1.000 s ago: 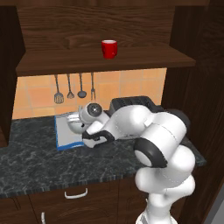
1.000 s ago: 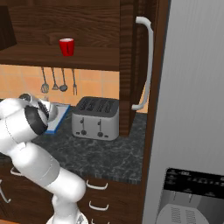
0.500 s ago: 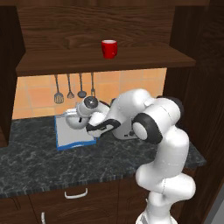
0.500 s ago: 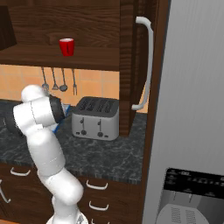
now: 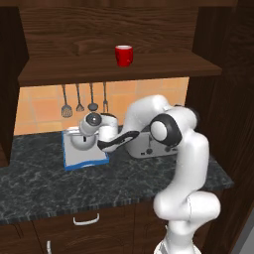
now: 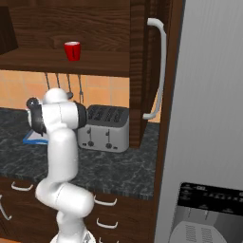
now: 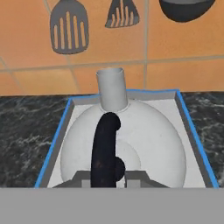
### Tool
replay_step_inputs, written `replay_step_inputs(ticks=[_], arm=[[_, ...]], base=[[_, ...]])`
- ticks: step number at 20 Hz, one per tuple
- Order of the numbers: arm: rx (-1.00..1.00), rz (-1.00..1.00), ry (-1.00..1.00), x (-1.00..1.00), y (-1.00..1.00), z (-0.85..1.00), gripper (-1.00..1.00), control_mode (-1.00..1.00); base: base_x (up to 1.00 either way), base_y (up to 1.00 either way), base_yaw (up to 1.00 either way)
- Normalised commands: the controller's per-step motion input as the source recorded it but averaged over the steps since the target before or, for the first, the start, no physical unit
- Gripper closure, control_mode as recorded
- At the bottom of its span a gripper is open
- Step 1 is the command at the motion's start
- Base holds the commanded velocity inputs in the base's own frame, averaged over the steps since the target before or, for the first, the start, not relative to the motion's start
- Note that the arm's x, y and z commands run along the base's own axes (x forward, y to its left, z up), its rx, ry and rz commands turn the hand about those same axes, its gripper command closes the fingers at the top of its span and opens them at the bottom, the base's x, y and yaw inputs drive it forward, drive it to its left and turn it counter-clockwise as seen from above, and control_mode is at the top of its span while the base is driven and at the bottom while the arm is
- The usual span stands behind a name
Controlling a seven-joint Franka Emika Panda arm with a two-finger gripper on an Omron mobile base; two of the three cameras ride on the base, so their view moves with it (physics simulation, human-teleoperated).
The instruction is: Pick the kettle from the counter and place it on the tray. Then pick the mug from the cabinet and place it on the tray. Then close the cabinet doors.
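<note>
Kettle (image 7: 127, 140) now hangs above the tray (image 7: 194, 131), arm swung up over it; pincer (image 5: 88, 130) still gripping the black handle — lowering it next.

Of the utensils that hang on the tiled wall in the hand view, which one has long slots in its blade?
The slotted spatula at the upper left. The smaller turner beside it is cut off, and the ladle is a solid dark bowl.
</note>
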Motion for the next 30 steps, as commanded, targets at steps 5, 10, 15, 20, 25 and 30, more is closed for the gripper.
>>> replay_step_inputs(ticks=[5,10,15,20,25,30], arm=[[0.0,0.0,0.0,0.36,0.03,-0.02,1.0,-1.0],[-0.01,-0.01,0.0,0.32,0.0,-0.1,1.0,-1.0],[-0.03,-0.14,0.0,0.39,0.0,-0.14,1.0,-1.0],[-0.01,-0.14,0.0,0.39,-0.01,-0.19,1.0,-1.0],[0.0,-0.07,0.0,0.18,-0.03,-0.43,1.0,-1.0],[0.0,-0.08,0.0,0.0,-0.07,-0.53,-1.0,-1.0]], base=[[0.0,0.0,0.0],[0.0,0.0,0.0],[0.0,0.0,0.0],[0.0,0.0,0.0],[0.0,0.0,0.0],[0.0,0.0,0.0]])
